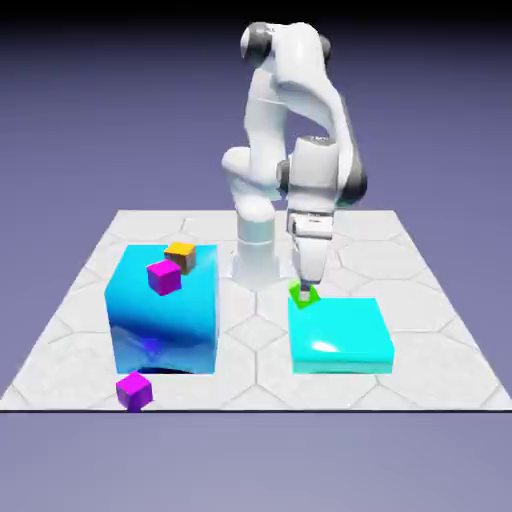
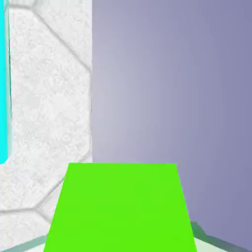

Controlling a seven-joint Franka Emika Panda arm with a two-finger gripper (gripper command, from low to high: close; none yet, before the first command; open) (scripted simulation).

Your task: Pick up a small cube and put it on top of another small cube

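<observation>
Nearest: one purple cube [image 1: 134, 391], low at the front, just before the tall blue block [image 1: 165, 320], my landmark, toward its exterior view's left side. Small cubes, four counted: that purple one; one magenta cube [image 1: 164, 277] and one orange cube [image 1: 180, 255], both seen against the blue block's upper part, the magenta nearer the exterior camera and partly covering the orange; and one lime-green cube [image 1: 298, 292], well apart from the blue block on the exterior view's right. Large blocks, two: the blue one and one low cyan slab [image 1: 340, 328] to its right. One white arm [image 1: 315, 170], one gripper [image 1: 305, 291], beyond the slab's far left corner. Jaws pinching the lime-green cube, which sits large between the fingertips in the hand view, tilted as seen from outside. Cannot tell whether it touches the slab. One pale table [image 1: 256, 385] with cracked-stone lines extends around the blue block.
</observation>
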